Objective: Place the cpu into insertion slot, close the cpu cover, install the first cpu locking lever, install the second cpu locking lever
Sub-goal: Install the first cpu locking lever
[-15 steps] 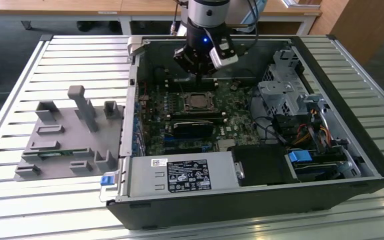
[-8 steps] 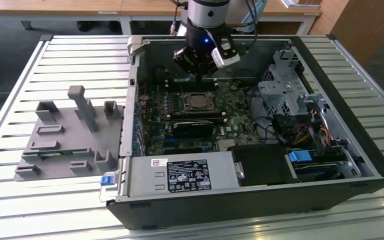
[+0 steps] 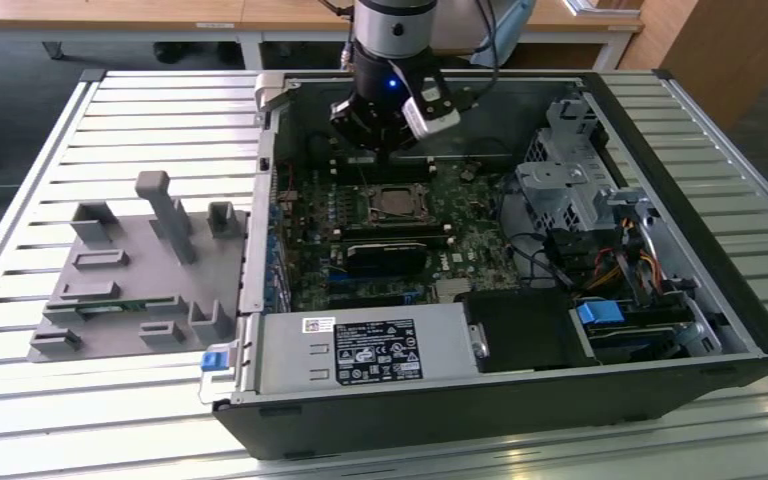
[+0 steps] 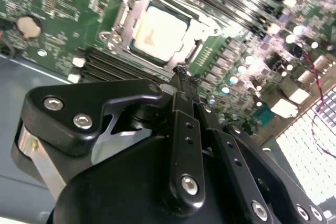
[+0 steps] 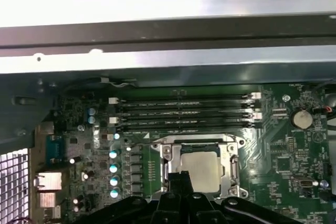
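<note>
Cpu (image 3: 392, 204) sat flat in the insertion slot (image 5: 199, 147) on the motherboard (image 3: 475, 248), approx. mid of the open PC case (image 3: 491, 405) on the worktop (image 3: 37, 420). The cpu cover (image 5: 232, 163) lay down over it, framing the chip in both wrist views. End effector (image 3: 384, 148) hung at 12 o'clock of the cpu in the exterior view, fingers (image 4: 181, 108) pressed together w/ nothing between. Grey fixture (image 3: 131, 280) lay at 9 o'clock of the case.
</note>
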